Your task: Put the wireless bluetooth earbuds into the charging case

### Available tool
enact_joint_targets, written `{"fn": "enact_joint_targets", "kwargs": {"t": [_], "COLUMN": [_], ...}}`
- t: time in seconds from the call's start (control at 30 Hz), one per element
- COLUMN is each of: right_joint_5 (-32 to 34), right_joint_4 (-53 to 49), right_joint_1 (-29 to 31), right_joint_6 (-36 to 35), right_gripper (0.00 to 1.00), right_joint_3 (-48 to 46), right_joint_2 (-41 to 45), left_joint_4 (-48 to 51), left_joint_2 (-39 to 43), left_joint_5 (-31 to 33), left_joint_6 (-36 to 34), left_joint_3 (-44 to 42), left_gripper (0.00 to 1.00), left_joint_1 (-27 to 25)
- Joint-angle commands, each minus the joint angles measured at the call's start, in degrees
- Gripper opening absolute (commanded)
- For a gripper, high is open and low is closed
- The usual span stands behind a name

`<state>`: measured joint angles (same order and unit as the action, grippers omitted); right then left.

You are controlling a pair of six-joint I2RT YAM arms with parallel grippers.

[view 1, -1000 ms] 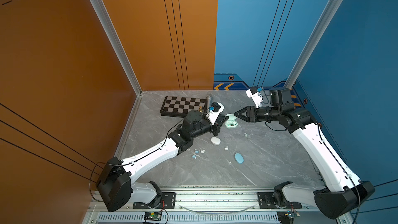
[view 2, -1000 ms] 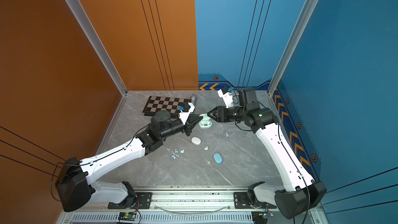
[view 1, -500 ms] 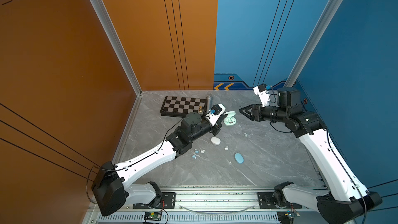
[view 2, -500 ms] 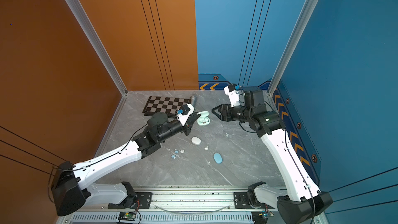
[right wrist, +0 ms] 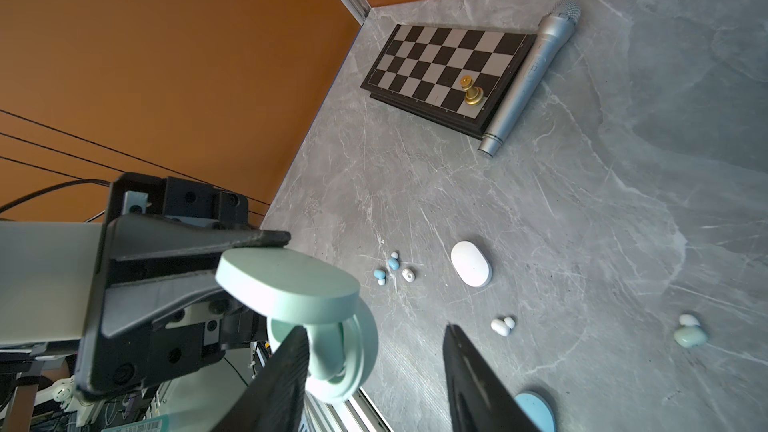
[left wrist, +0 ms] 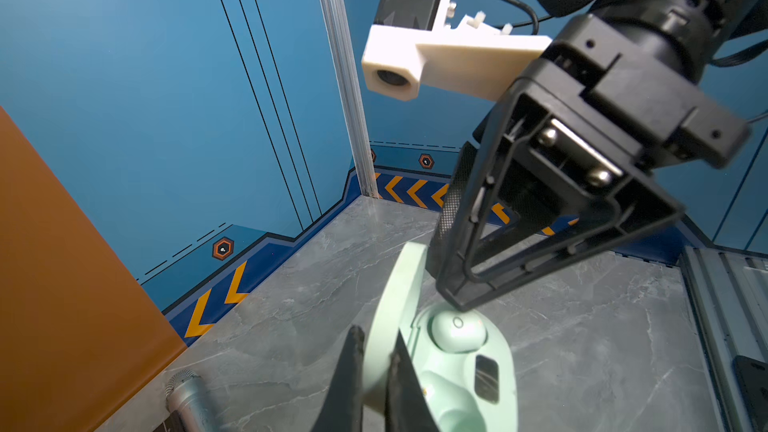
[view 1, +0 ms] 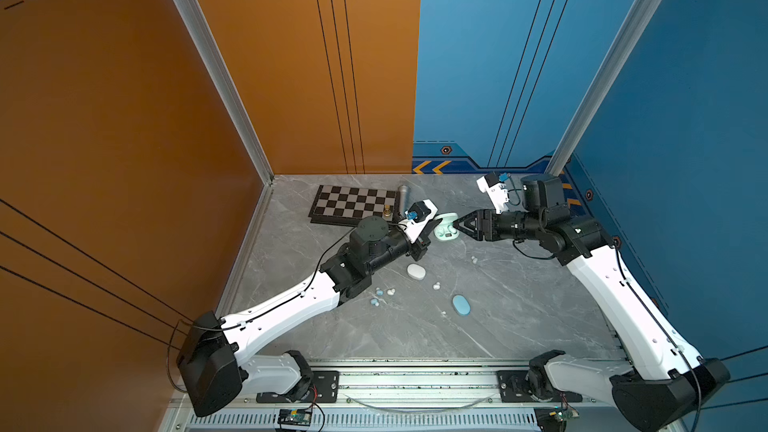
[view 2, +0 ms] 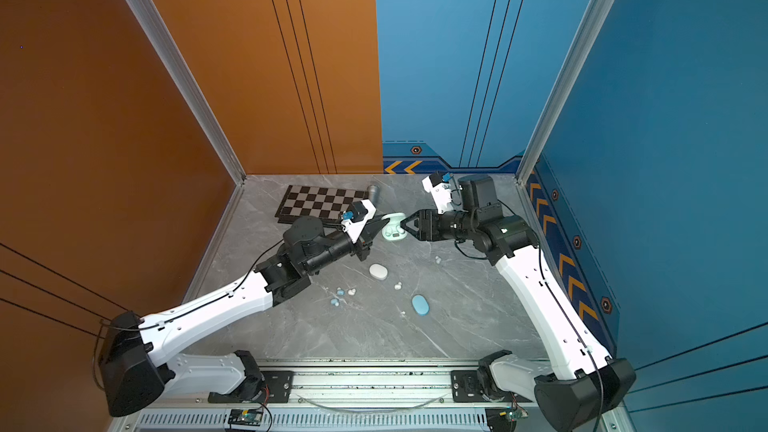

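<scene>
The left gripper (left wrist: 376,351) pinches the green case (left wrist: 478,371) lid (left wrist: 392,305). One bud (left wrist: 457,332) sits inside, under the half-open, empty right gripper (right wrist: 374,332). Loose buds (right wrist: 503,326) wait farther off.

Held the left arm (view 1: 291,305) raised and outstretched toward the middle, left gripper (view 1: 435,224) pinched tight on the case (view 1: 448,231) lid. Held the right arm (view 1: 615,297) bent at the elbow, forearm level, right gripper (view 1: 458,227) facing the left one, jaws parted.
</scene>
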<state>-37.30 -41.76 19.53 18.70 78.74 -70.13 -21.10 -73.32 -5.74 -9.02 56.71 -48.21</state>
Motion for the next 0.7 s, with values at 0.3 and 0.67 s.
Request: {"fn": "enact_joint_targets", "kwargs": {"t": [0.3, 0.67], "right_joint_5": [1.92, 2.24], "right_joint_4": [3.61, 3.79], "right_joint_1": [0.22, -5.37], "right_joint_6": [3.2, 4.83], "right_gripper": [0.54, 0.54], "right_joint_3": [-1.46, 1.27], "right_joint_2": [-1.22, 2.18], "left_joint_4": [-2.1, -2.1], "left_joint_2": [-0.25, 0.4], "left_joint_5": [1.85, 5.35], "left_joint_6": [0.25, 1.74], "left_joint_3": [1.91, -0.23], "left_gripper": [0.0, 0.0], "left_joint_1": [-1.18, 0.18]}}
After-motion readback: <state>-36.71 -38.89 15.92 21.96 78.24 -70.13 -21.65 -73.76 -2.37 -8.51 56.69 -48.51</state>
